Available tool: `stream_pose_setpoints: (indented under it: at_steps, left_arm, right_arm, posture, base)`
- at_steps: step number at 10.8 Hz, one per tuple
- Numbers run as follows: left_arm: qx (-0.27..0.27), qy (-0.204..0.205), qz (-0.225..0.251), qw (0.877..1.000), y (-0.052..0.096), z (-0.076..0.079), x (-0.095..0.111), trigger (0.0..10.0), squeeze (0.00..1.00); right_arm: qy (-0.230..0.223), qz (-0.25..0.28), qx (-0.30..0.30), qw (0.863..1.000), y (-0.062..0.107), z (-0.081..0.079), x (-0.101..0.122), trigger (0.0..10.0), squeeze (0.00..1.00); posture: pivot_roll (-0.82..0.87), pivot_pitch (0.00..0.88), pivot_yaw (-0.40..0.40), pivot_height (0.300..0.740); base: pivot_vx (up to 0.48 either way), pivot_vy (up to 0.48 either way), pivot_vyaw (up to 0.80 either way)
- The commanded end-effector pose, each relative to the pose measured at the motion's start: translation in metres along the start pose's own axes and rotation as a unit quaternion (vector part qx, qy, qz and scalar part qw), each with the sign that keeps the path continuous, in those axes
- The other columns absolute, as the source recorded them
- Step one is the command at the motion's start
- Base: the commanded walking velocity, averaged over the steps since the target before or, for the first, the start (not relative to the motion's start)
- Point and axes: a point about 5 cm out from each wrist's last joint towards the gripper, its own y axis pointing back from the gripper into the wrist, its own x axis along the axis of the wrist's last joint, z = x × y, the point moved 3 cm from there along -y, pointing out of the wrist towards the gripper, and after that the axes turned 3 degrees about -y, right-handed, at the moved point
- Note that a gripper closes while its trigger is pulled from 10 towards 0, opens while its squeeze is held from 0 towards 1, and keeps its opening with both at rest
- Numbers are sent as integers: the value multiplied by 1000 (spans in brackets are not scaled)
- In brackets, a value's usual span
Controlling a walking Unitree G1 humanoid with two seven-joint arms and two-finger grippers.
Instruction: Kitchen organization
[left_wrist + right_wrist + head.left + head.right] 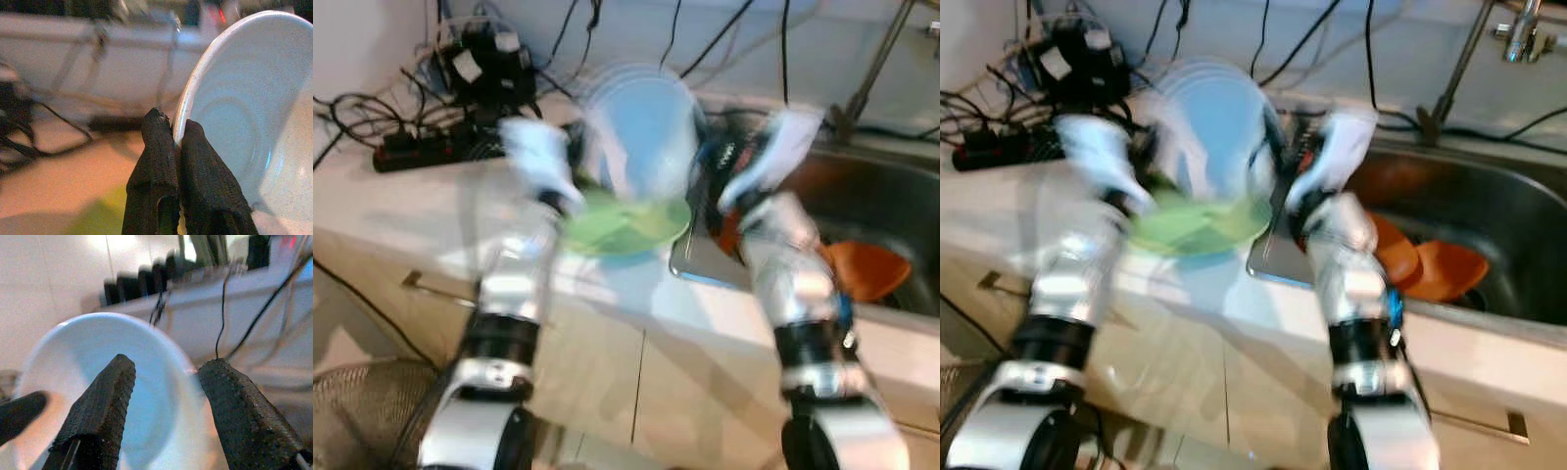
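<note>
Pinching the rim of a white bowl, the left gripper (177, 134) has its fingers pressed together on the edge. At three o'clock of the bowl, the right gripper (166, 377) has its fingers spread astride the opposite rim. Below lies a green plate (625, 223) on the counter (401, 206); the sink (1498, 215) sits at three o'clock.

Bowl (641, 127) above dish (625, 223), sink (891, 211) to the right.

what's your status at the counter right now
Left gripper fingers shut on white bowl rim, bowl upright over green plate. Right gripper open beside the rim. Orange dishes in sink.
</note>
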Motion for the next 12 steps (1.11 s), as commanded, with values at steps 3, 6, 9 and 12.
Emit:
stream_pose_setpoints:
  at_steps: [3, 6, 9, 12]
  left_arm:
    - [20, 20, 40, 999, 1, -4, 16, 10000, 0]
    - [25, 16, 51, 998, 1, -8, 21, 10000, 0]
    - [17, 48, 85, 995, 0, -6, 34, 10000, 0]
    - [1, 66, 96, 993, 0, 2, 39, 10000, 0]
  right_arm:
    - [-2, -4, -20, 1000, 8, 12, 0, 10000, 0]
    - [11, -6, -18, 1000, 3, 16, 5, 10000, 0]
    - [4, -12, -13, 1000, 2, 14, 2, 10000, 0]
    - [-5, -21, -11, 1000, 3, 12, -5, 10000, 0]
  posture:
    - [174, 0, 46, 725]
    - [195, 0, 27, 725]
    - [200, 0, 21, 725]
    - [196, 0, 26, 725]
  base:
    - [0, 0, 0]
    - [0, 0, 0]
    - [0, 0, 0]
    - [0, 0, 0]
